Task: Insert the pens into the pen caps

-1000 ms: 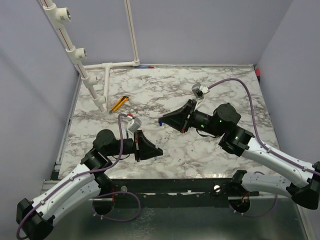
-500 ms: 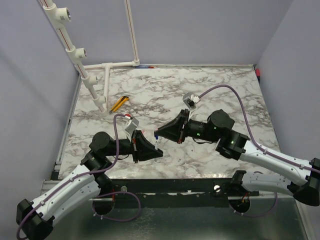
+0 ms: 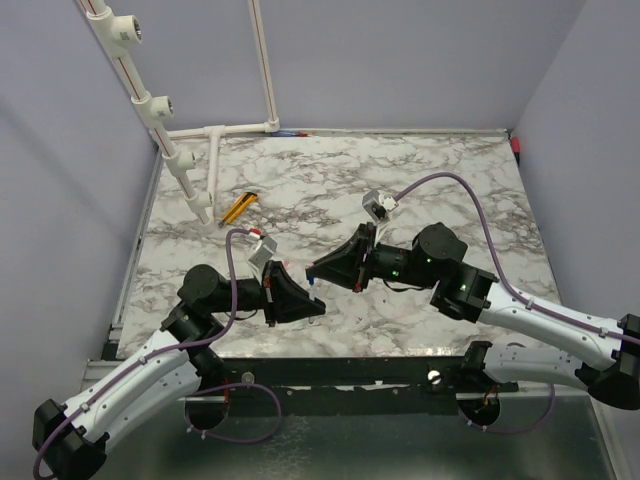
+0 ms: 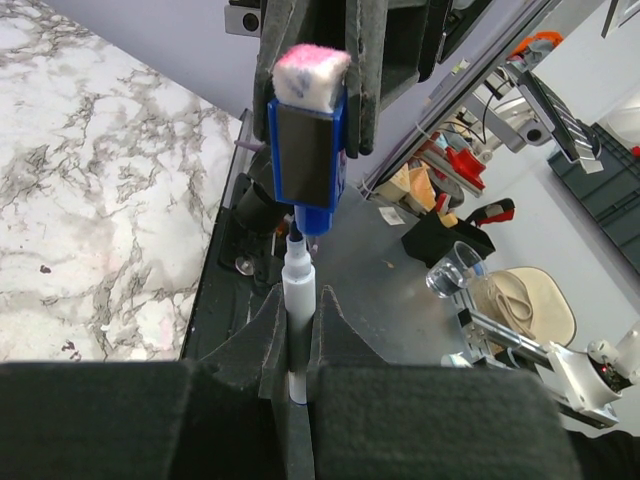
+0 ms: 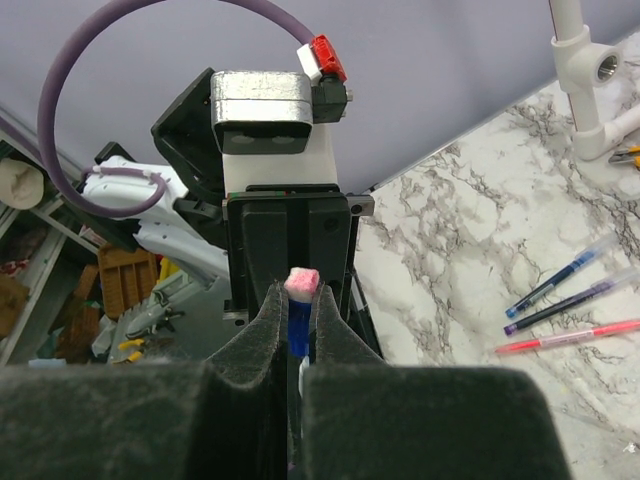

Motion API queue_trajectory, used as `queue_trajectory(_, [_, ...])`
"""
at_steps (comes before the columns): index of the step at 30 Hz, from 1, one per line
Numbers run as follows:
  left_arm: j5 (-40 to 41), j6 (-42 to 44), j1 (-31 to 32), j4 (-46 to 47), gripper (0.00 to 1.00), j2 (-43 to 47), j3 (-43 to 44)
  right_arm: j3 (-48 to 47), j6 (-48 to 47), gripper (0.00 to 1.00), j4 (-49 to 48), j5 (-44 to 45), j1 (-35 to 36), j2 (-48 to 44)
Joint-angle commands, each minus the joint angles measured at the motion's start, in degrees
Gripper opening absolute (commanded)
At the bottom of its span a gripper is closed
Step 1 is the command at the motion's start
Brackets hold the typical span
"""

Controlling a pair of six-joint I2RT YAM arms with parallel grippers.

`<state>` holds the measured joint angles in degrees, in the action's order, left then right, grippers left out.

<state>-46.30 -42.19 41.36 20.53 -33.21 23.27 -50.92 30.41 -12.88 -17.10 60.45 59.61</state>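
Observation:
My left gripper [image 4: 300,300] is shut on a whitish pen [image 4: 298,285] whose dark blue tip points up at a blue pen cap [image 4: 308,160]. My right gripper [image 5: 298,295] is shut on that cap [image 5: 300,325], which has a pink-white foam piece at its far end. The pen's tip sits at the cap's open end. In the top view the two grippers, left [image 3: 308,300] and right [image 3: 316,268], meet nose to nose above the table's front middle. A blue pen [image 5: 560,283], a dark purple pen [image 5: 585,300] and a red pen [image 5: 570,338] lie on the marble.
A white pipe frame [image 3: 190,170] stands at the back left, with a yellow-and-black flat tool [image 3: 238,207] beside it. The marble table [image 3: 450,180] is walled in purple on three sides. Its front edge [image 3: 350,355] runs just below the grippers.
My right gripper has moved left and down with the cap to meet the left gripper. The left gripper has shifted slightly, still holding the pen.

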Motion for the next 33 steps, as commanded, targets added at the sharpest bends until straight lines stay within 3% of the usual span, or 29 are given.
queue_trajectory(1, [-1.93,0.01,-0.06,2.02,0.00,0.83,-0.68,0.86,-0.79,0.01,-1.26,1.89,0.55,-0.26])
queue_trajectory(33, [-0.38,0.01,-0.06,2.32,0.00,2.32,-1.23,3.11,-0.47,0.01,1.38,3.39,2.91,-2.83])
